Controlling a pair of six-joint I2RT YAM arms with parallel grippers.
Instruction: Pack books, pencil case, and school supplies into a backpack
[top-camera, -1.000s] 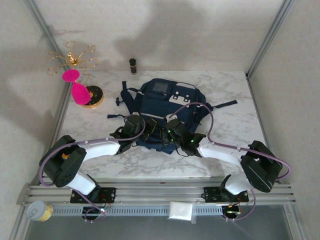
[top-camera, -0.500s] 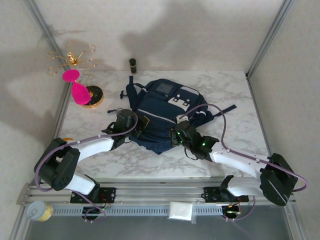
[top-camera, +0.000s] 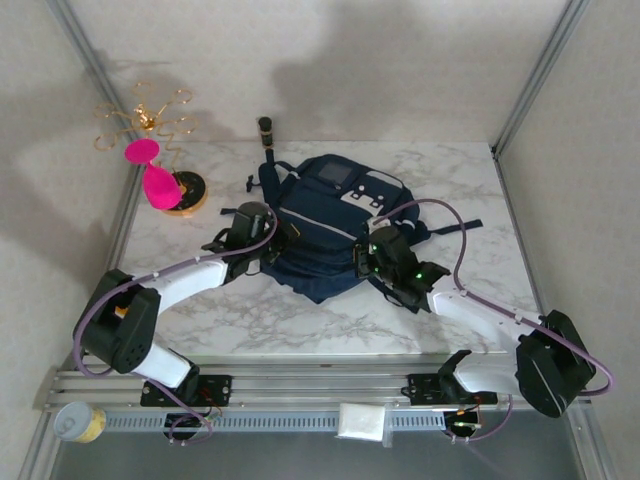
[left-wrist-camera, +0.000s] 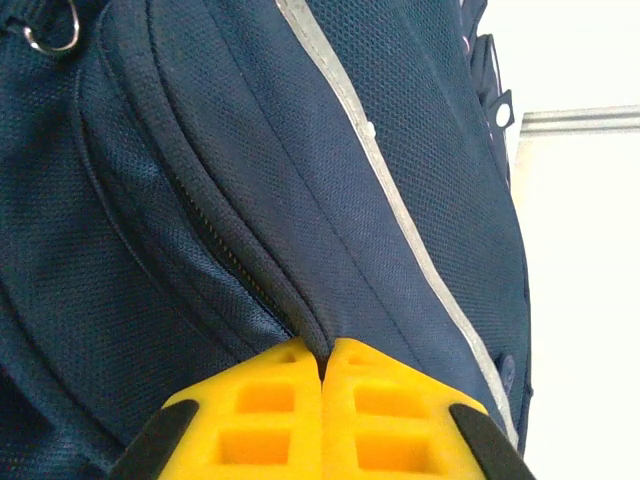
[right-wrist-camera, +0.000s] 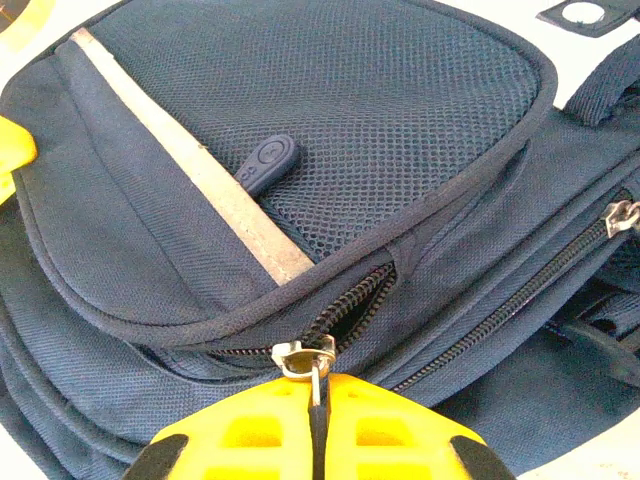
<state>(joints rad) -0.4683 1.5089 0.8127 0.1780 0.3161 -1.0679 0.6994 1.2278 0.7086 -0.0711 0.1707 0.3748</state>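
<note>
The navy backpack lies on the marble table, grey panel at its far end. My left gripper is at its left side, its yellow fingers shut on a fold of the backpack's fabric beside a seam. My right gripper is at the backpack's near right side, shut on the metal zip pull. The zip gapes a little just past the slider. A second closed zip runs to the right. Books, pencil case and school supplies are out of view.
A gold wire stand with pink pieces stands at the far left. A small dark bottle stands behind the backpack. A can and a white packet sit by the base rail. Metal frame posts flank the table.
Both grippers have moved away from the bases, still clamped, and the backpack has shifted and turned with them. The right arm now reaches farther to the right.
</note>
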